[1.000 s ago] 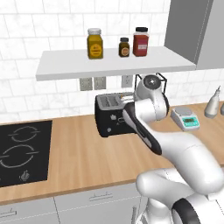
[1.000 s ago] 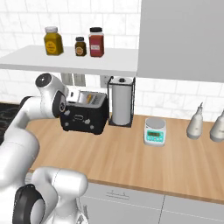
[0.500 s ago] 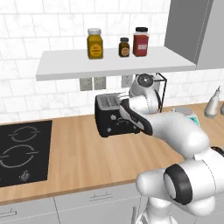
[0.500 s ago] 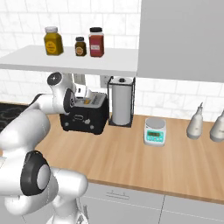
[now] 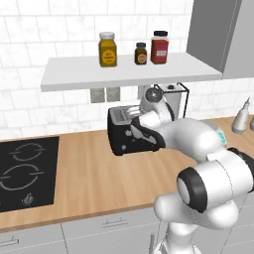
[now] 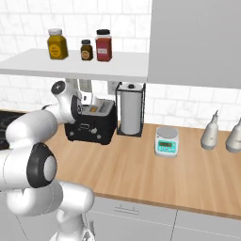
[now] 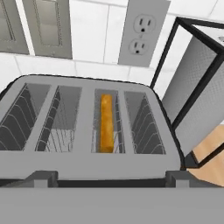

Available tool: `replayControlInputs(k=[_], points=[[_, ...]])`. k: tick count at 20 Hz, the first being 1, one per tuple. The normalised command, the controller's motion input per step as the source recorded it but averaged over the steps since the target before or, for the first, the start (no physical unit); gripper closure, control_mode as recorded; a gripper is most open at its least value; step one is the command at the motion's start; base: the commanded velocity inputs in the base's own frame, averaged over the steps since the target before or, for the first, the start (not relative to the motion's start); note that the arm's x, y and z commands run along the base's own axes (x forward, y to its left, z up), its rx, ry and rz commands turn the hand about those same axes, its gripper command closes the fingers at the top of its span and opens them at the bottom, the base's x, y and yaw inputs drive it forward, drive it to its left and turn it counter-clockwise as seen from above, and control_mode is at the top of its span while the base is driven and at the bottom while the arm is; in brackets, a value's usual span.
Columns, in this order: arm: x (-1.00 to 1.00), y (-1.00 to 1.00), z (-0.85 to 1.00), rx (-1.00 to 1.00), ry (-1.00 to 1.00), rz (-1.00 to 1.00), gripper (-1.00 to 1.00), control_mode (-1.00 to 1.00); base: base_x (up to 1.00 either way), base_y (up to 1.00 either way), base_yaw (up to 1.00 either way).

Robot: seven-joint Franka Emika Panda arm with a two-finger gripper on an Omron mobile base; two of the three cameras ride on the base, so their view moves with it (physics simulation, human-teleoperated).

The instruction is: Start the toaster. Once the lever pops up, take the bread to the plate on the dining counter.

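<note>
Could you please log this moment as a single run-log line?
phase: above toaster | gripper: open, empty | bread: in third slot from left in hand view | next: likely grasp bread

No text can be read: the jar labels (image 5: 107, 53) are too small to make out.

My arm's reaching forward off the base with the elbow bent and the wrist tipped so the hand looks down. The gripper (image 7: 111, 177) has its jaws spread wide, one dark fingertip (image 7: 43, 177) out at each side of the hand view, with nothing between them. From the base cameras the forearm mostly hides the hand.
</note>
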Motion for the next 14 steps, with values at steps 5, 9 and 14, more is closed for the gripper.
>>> replayControlInputs(k=[5,9,14], points=[[0.14,0.0,-0.01,0.05,0.01,0.0,-1.0,-1.0,0.0,0.0,0.0],[0.03,-0.01,-0.13,0.09,0.01,0.0,-1.0,-1.0,0.0,0.0,0.0],[0.13,0.0,-0.1,0.04,0.0,0.0,-1.0,-1.0,0.0,0.0,0.0]])
